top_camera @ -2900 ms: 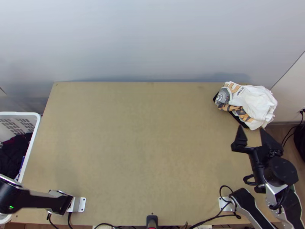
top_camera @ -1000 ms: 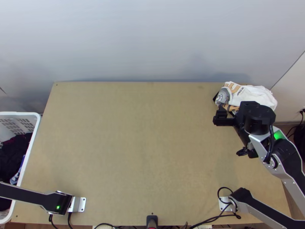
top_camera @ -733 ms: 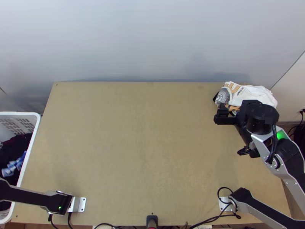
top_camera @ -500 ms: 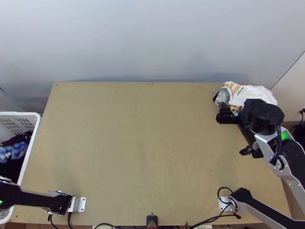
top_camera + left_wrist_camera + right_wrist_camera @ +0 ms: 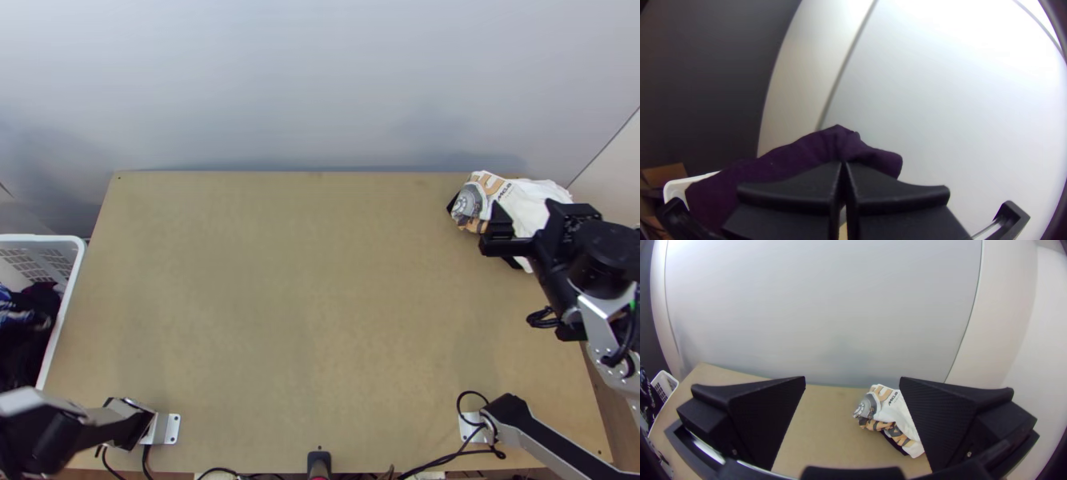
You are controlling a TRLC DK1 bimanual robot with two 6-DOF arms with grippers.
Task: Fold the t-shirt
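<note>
In the left wrist view, a bunched dark purple cloth (image 5: pixel 787 162) is pinched at the tips of my left gripper (image 5: pixel 843 166), which is shut on it. Blue and white patterned cloth (image 5: pixel 14 314) shows at the left edge in the top view, over the basket's dark contents. My right gripper (image 5: pixel 524 210) stands open at the table's far right, beside and partly over a crumpled pile of white printed cloth (image 5: pixel 532 200). In the right wrist view, that pile lies beyond the wide-apart fingers of the right gripper (image 5: pixel 852 378), with nothing between them.
A white basket (image 5: pixel 74 272) with dark clothes stands against the table's left side. Bare wooden tabletop (image 5: pixel 304 296) stretches between the arms' bases. Behind the far edge rises a pale wall (image 5: pixel 320 88). Cables run along the near edge.
The right gripper has moved right, off part of the white pile. The left arm has shifted at the lower left, and the blue patterned cloth has moved up the picture, then left.
</note>
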